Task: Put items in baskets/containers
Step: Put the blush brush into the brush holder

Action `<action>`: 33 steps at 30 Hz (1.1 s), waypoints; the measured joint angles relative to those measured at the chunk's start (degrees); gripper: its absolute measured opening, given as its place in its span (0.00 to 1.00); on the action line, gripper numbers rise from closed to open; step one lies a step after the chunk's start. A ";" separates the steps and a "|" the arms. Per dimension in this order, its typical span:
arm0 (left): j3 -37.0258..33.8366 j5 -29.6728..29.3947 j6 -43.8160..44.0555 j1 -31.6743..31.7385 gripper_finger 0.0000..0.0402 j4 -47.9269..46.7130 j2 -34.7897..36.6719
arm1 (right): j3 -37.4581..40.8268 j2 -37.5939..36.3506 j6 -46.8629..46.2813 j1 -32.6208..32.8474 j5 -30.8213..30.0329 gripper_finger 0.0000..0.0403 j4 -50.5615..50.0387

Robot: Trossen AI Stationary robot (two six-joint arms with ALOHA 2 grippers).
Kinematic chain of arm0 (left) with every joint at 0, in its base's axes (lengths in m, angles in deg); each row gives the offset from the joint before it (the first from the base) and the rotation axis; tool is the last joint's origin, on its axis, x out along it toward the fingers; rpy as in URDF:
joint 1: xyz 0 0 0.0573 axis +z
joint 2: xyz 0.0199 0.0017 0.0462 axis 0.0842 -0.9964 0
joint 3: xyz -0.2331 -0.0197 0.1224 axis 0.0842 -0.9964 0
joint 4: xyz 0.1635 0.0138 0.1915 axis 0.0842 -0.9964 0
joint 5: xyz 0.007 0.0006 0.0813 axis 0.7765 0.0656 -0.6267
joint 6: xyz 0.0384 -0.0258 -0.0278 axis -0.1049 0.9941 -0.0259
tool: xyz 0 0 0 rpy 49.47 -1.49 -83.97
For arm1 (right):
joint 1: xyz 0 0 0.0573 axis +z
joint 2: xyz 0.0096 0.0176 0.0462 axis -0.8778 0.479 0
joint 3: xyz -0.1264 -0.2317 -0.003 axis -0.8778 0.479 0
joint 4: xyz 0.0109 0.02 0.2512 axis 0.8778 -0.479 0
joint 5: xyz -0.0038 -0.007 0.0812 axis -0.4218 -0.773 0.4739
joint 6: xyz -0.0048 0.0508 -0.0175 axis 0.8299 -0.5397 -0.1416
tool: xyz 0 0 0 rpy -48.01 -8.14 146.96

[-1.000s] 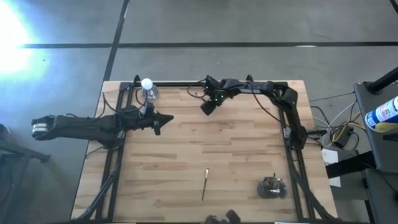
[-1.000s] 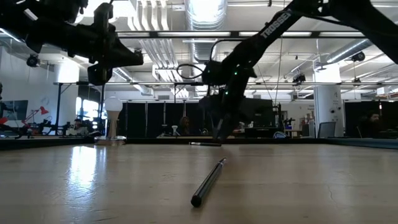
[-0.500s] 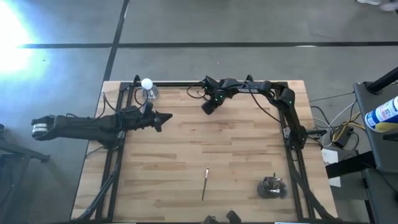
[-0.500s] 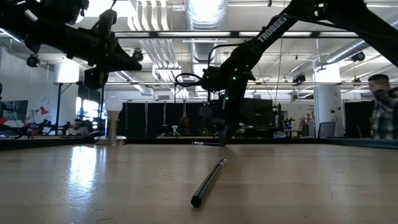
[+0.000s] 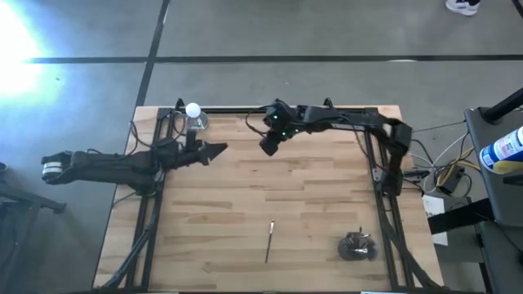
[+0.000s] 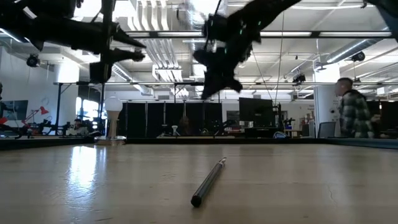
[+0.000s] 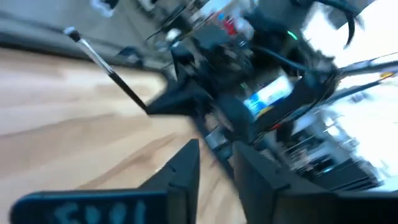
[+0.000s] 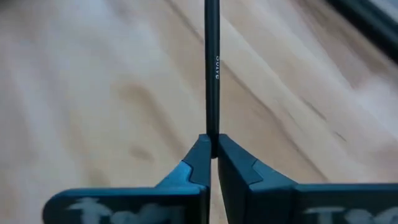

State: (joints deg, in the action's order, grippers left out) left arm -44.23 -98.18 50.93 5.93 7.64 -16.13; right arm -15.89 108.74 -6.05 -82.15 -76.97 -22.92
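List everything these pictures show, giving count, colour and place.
Loose brush: one, dark, lying on the table's near middle.
Held brush: one, dark, in the right gripper.
Cup: one, dark, near right corner, brushes inside.
White ball: one, table's far left edge.
Table: one, pale wood.
Person: one, checked shirt, in the room behind.
Left gripper: dark, above the far left.
Right gripper: dark, raised over the far middle, shut on the held brush.

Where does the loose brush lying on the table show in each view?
High view: loose brush at bottom centre, left of the cup.
Low view: foreground centre.
Left wrist view: not in it.
Right wrist view: not in it; only the held brush shows.
Shared landmark: right gripper, in all four.
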 joint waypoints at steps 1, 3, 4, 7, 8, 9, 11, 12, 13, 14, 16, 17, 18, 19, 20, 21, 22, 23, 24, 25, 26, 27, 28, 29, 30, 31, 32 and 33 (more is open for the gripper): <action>0.00 -0.03 0.04 0.00 0.24 1.78 -0.01 | 0.31 -1.79 -0.75 1.06 0.35 0.03 1.37; 0.00 -0.05 0.06 -0.01 0.27 5.90 -0.05 | 0.94 -5.03 -2.95 2.87 1.34 0.02 5.11; 0.00 -0.07 0.11 -0.02 0.28 8.21 -0.16 | 1.39 -6.44 -4.10 3.87 1.39 0.02 7.18; 0.00 -0.62 1.56 0.00 0.30 14.22 -0.71 | 2.41 -10.15 -7.79 6.54 1.29 0.02 13.08; 0.02 -1.00 2.17 0.00 0.30 15.75 -0.89 | 2.42 -11.24 -8.87 7.30 1.25 0.02 14.96; 0.06 -1.41 2.58 0.00 0.30 16.34 -1.03 | 2.42 -12.20 -9.71 8.04 1.24 0.02 16.40; 0.87 -1.60 2.82 0.00 0.30 17.05 -1.52 | 2.42 -13.56 -11.14 9.26 1.29 0.02 19.38; 1.29 -1.60 2.70 0.00 0.30 17.10 -1.71 | 2.40 -14.01 -12.04 9.67 1.33 0.02 20.20; 1.88 -1.62 2.32 0.00 0.30 17.11 -2.05 | 2.42 -14.20 -13.00 10.01 1.31 0.02 20.65; 2.71 -1.60 1.67 0.00 0.30 17.23 -2.40 | 2.42 -14.37 -13.75 10.23 1.27 0.02 21.23; 4.15 -1.60 0.15 0.00 0.30 17.21 -3.16 | 2.42 -14.45 -15.22 10.71 1.07 0.02 21.34; 5.14 -1.57 -0.79 0.00 0.30 17.15 -3.65 | 2.41 -14.46 -15.87 10.84 1.02 0.02 21.40; 6.05 -1.23 -1.64 0.00 0.30 17.29 -4.19 | 2.32 -14.42 -16.36 11.15 1.02 0.02 21.39; 6.85 -0.91 -2.15 0.00 0.30 17.28 -4.75 | 2.16 -14.37 -16.45 11.41 1.05 0.02 21.56; 7.71 -0.13 -2.71 0.00 0.30 17.21 -5.39 | 2.05 -14.35 -16.46 11.68 1.05 0.03 21.94; 8.61 0.73 -3.20 0.01 0.30 17.26 -6.26 | 1.99 -14.35 -16.46 11.98 1.09 0.03 22.26; 9.42 1.59 -3.45 0.00 0.30 17.26 -7.07 | 1.90 -14.35 -16.48 12.24 1.20 0.03 22.73; 10.09 2.21 -3.54 0.00 0.30 17.08 -7.93 | 1.76 -14.35 -16.50 12.42 1.22 0.03 23.22; 10.81 2.68 -3.54 0.00 0.30 17.04 -8.93 | 1.67 -14.35 -16.52 12.62 1.22 0.03 23.64; 11.50 3.05 -3.55 0.00 0.30 17.04 -9.86 | 1.61 -14.35 -16.59 12.69 1.22 0.03 23.99; 12.02 3.12 -3.59 0.00 0.30 16.97 -10.70 | 1.42 -14.35 -16.59 12.72 1.22 0.03 24.21; 12.57 3.11 -3.71 0.00 0.30 16.93 -11.57 | 1.31 -14.35 -16.59 12.87 1.20 0.03 24.31; 13.25 3.12 -3.99 0.00 0.30 16.93 -12.41 | 1.26 -14.35 -16.60 12.91 1.21 0.03 24.31; 13.86 3.14 -4.37 0.00 0.30 16.91 -13.12 | 1.26 -14.37 -16.61 12.95 1.20 0.03 24.31; 14.51 3.25 -4.81 0.00 0.30 16.89 -13.72 | 1.26 -14.37 -16.61 13.05 1.20 0.03 24.31; 15.28 3.75 -5.28 0.00 0.30 16.94 -14.24 | 1.26 -14.37 -16.59 13.06 1.26 0.03 24.31; 16.00 4.58 -6.07 0.01 0.30 17.16 -14.72 | 1.26 -14.37 -16.59 13.10 1.37 0.03 24.27; 16.64 5.53 -7.07 0.00 0.30 17.29 -15.09 | 1.26 -14.37 -16.59 13.24 1.42 0.03 24.27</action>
State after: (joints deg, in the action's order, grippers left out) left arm -27.60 -92.65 43.86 5.93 24.93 -31.22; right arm -14.62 94.37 -22.64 -68.91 -75.55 1.35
